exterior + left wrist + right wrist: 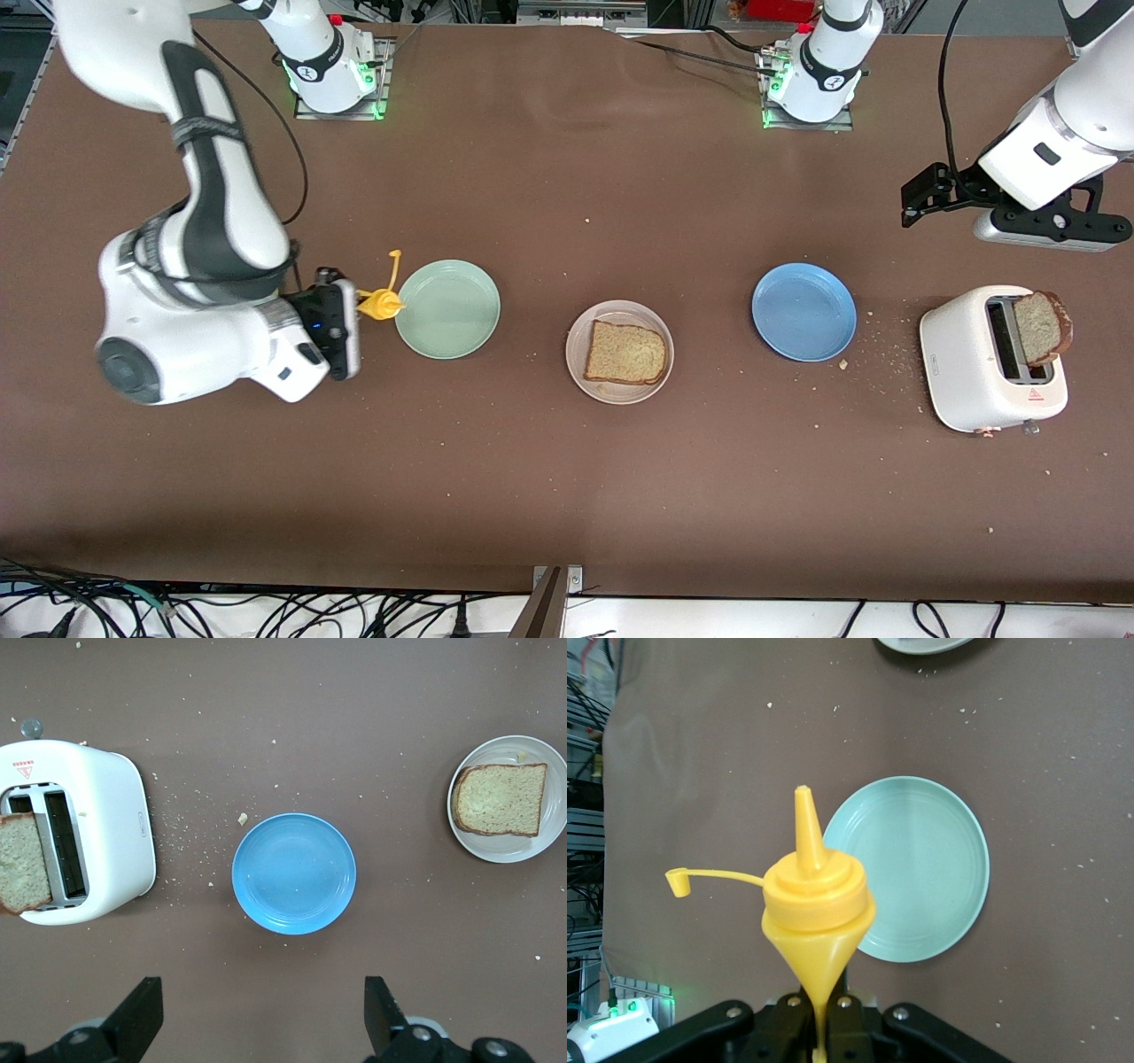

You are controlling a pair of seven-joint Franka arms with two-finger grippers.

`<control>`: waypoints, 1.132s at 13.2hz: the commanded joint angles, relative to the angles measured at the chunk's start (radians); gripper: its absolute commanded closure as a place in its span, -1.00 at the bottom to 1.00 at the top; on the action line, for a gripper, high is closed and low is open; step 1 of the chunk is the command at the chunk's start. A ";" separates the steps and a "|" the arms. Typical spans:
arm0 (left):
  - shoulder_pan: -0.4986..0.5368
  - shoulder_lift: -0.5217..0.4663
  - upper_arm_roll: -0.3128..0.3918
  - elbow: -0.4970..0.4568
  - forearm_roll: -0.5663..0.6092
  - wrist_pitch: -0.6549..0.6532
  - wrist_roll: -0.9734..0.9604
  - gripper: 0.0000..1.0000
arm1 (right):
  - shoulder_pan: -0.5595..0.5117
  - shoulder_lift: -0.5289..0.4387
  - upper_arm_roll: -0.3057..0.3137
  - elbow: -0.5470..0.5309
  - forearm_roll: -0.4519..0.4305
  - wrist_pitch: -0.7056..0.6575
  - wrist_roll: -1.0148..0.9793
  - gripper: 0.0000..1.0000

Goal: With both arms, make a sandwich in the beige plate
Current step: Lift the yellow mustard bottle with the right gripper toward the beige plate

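Right gripper (824,1028) jaws clamped on yellow sauce bottle (817,904) beside mint-green plate (447,308) | left gripper (261,1014) jaws wide, empty, over worktop | bread slice (627,353) on beige plate (578,354), between both jaws | probably light, crumbly: grip edges gently.

Not much to read from my end, honestly. The only real sign I can spot is a small red warning triangle on the white toaster (992,359), which sits at the left arm's end of the table; it shows on the toaster's top face by the slots in both the front view and the left wrist view (75,828). There's a line of tiny print under it that I can't make out. The toaster's side wall also carries a small oval badge, too small to read.
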 commanded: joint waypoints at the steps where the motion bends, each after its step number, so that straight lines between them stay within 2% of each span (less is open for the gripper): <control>1: 0.004 0.012 -0.001 0.026 -0.023 -0.008 0.010 -1.00 | 0.128 -0.016 -0.015 0.034 -0.139 -0.032 0.153 1.00; 6: 0.006 0.011 -0.001 0.026 -0.021 -0.008 0.010 -1.00 | 0.343 -0.015 -0.015 0.066 -0.369 -0.006 0.409 1.00; 10: 0.009 0.012 -0.001 0.026 -0.020 -0.008 0.010 -1.00 | 0.496 0.011 -0.016 0.064 -0.599 0.047 0.560 1.00; 12: 0.009 0.012 -0.001 0.026 -0.021 -0.008 0.012 -1.00 | 0.558 0.028 -0.016 0.064 -0.693 0.049 0.612 1.00; 15: 0.010 0.011 -0.001 0.026 -0.021 -0.008 0.012 -1.00 | 0.659 0.071 -0.016 0.063 -0.882 0.051 0.686 1.00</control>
